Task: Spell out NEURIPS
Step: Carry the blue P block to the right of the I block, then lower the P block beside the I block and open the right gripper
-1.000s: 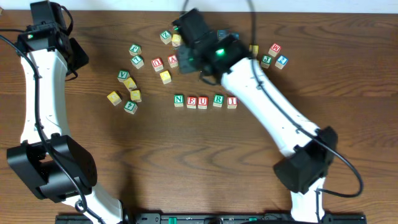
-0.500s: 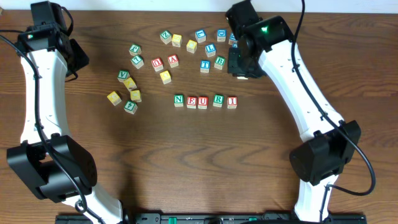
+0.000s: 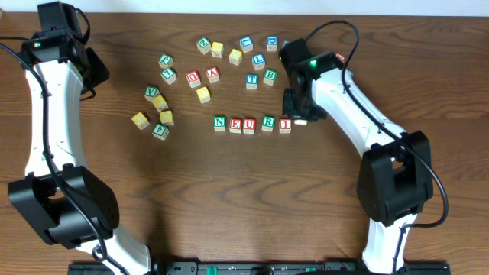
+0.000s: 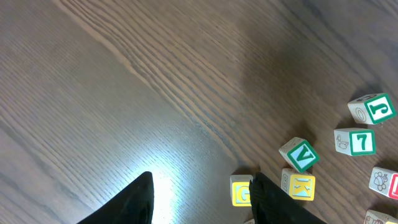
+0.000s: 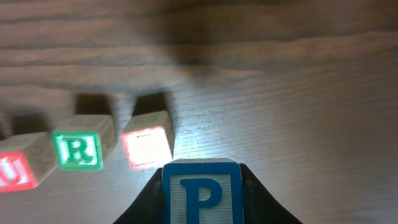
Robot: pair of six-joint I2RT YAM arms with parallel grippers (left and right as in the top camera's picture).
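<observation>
A row of letter blocks reads N [image 3: 220,123], E [image 3: 235,124], U [image 3: 249,125], R [image 3: 267,123], I [image 3: 285,124] at the table's middle. My right gripper [image 3: 300,116] is shut on a blue P block [image 5: 201,191] and holds it just right of the I block [image 5: 146,147]. My left gripper [image 4: 202,199] is open and empty over bare wood at the far left, near a yellow G block [image 4: 240,190].
Loose blocks lie scattered behind the row [image 3: 252,79] and in a cluster to the left [image 3: 160,102]. In the left wrist view a green V block [image 4: 300,154], a yellow K block [image 4: 300,185] and a 7 block [image 4: 356,141] lie to the right.
My right gripper swung from the back middle across to the back right, then came down toward the row's right end with the P block. The left arm has not moved.
</observation>
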